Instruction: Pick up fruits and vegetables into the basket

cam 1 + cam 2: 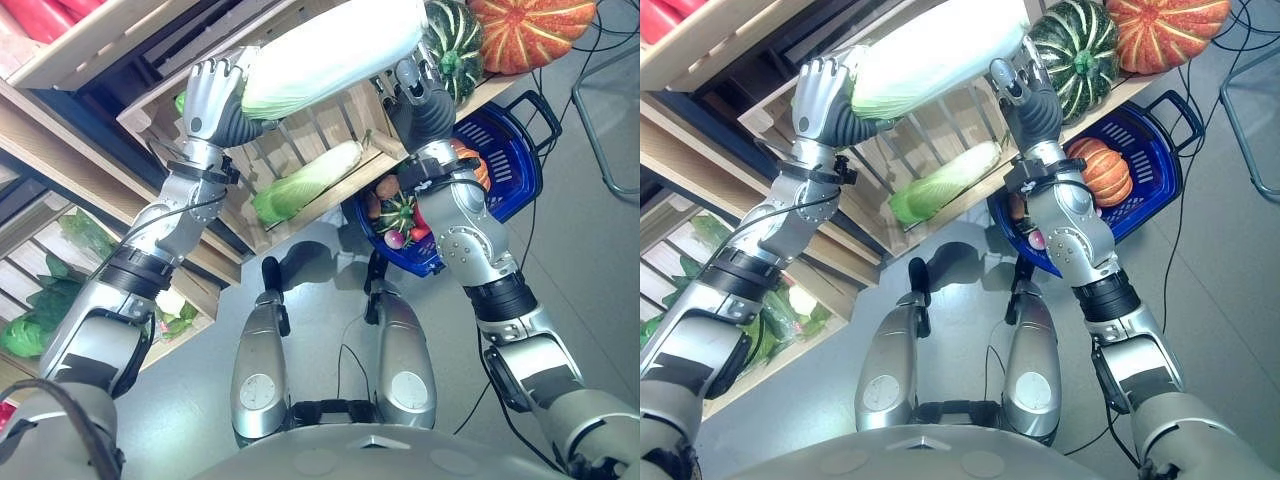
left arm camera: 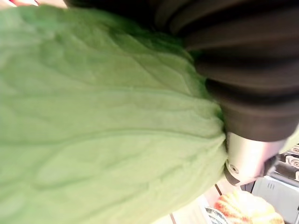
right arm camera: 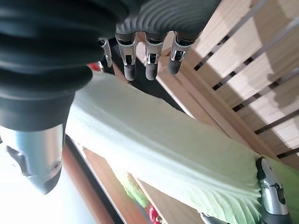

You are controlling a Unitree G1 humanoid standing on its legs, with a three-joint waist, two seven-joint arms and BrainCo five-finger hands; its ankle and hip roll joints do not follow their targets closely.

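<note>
Holding a long napa cabbage [image 1: 330,50], the left hand [image 1: 212,100] cups the leafy green end and the right hand [image 1: 415,95], still open, reaches for the pale stem end, so its long axis runs across from one hand to the other, lifted in front of the slatted wooden crate [image 1: 300,150]. The blue basket [image 1: 510,150] lies below and to the robot's right, nearer the right arm, already carrying a small orange pumpkin [image 1: 1102,170] and a few small vegetables [image 1: 395,215]; a second cabbage [image 1: 305,185] lies in the crate, and two big squashes [image 1: 1120,35] sit on the shelf edge just above the basket, likely the main thing to clear on the way down. From the left wrist, green leaf [image 2: 107,121] presses right against the palm cover; how the fingers sit cannot be told there. From the right wrist, the fingers [image 3: 152,63] reach almost straight past the pale ribbed side of the cabbage, not wrapped round it, with crate slats behind.
</note>
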